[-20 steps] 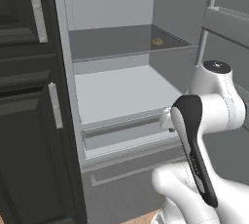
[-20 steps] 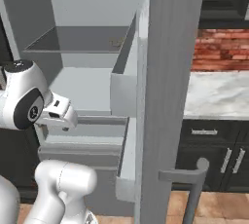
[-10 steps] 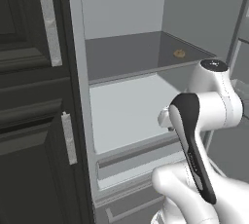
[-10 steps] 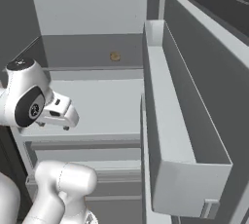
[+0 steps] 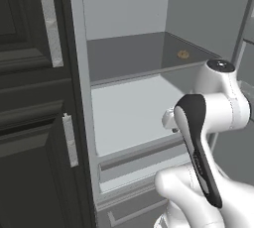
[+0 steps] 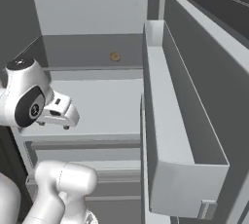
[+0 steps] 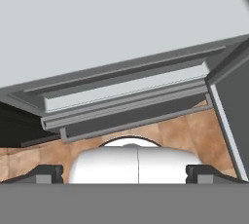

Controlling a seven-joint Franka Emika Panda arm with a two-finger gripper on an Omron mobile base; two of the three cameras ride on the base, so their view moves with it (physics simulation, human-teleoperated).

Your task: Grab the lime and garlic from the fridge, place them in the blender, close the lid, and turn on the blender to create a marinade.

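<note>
With fingers (image 7: 48, 173) spread wide, the gripper (image 7: 129, 174) hangs before the open fridge (image 5: 129, 118), a small round item (image 5: 183, 54) on its upper shelf (image 5: 134, 58).

Fridge (image 5: 79, 98) open; small round item (image 5: 183, 54) on upper shelf (image 5: 134, 58); lower shelf (image 5: 134, 113) bare.

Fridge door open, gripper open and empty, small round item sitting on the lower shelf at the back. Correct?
Not quite. The small round item sits on the upper shelf of the fridge, toward the front, as the right base view shows. The rest holds: door open, gripper open and empty.
</note>
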